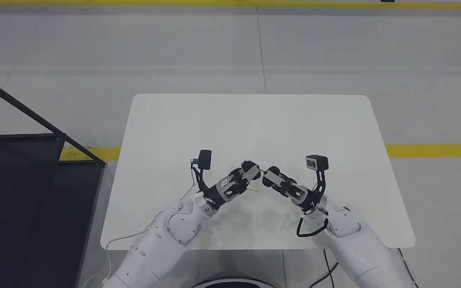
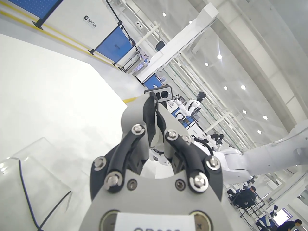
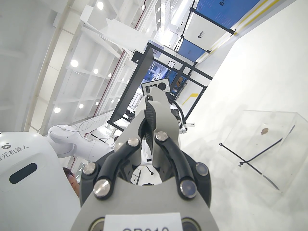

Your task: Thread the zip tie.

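Fingers pinched together on right hand, part open on left hand (image 2: 153, 99).

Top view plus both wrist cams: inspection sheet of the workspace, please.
Surface: white table, rounded corners.
Job's things: black zip ties lying loose in a clear tray on the table by the right arm.
Clutter: brown speck in that tray.
Pincers: left pincer part open, right pincer shut, tips close together over the table's near half; anything pinched, cannot tell.
Cables: black loop at the right wrist; thin pale lead beside the left arm.
Surroundings: grey floor, yellow line, black-framed screen beside the table.
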Motion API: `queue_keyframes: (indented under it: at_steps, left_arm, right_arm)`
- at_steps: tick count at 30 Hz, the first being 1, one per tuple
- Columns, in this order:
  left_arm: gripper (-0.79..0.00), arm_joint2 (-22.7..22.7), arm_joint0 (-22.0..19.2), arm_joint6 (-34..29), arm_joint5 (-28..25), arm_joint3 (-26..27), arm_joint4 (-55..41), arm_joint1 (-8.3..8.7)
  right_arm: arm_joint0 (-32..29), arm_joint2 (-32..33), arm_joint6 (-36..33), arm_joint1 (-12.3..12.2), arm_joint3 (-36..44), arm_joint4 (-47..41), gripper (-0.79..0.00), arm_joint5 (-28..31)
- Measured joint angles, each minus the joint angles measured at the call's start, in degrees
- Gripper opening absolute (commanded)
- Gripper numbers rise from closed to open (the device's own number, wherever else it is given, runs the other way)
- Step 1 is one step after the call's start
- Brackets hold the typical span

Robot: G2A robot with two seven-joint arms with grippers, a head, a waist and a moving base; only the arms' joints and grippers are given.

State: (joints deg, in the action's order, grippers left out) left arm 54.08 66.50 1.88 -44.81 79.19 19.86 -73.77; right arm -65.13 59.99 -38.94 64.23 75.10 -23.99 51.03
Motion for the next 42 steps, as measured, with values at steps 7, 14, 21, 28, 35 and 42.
queue_keyframes:
  at_steps: [7,14,21,28,35,42]
  left_arm:
    - [-0.702,0.3,0.08,-0.4,-0.14,-0.01,0.09,-0.29]
    - [-0.785,0.67,0.26,-0.56,0.0,0.05,0.41,-0.57]
    - [-0.785,1.02,0.34,-0.79,0.11,-0.02,0.58,-0.82]
    - [-0.785,1.87,0.36,-0.8,0.12,-0.21,0.93,-0.97]
    - [-0.785,6.28,1.61,-0.54,-0.64,1.08,0.54,-0.24]
    - [-0.785,14.56,5.85,-2.61,-0.97,5.07,-0.92,1.57]
  right_arm:
    - [-0.11,0.25,-0.09,0.15,0.03,0.23,-0.785,-0.11]
    - [-0.24,0.51,-0.22,0.29,0.02,0.26,-0.785,-0.29]
    - [-0.37,0.78,-0.4,0.4,0.09,0.36,-0.566,-0.56]
    - [-0.7,1.5,-0.15,0.43,0.43,0.75,0.0,-0.42]
    - [-3.11,4.97,3.65,-0.04,4.26,7.23,0.0,0.96]
    - [-8.44,8.51,16.44,0.28,14.3,28.41,0.0,-3.76]
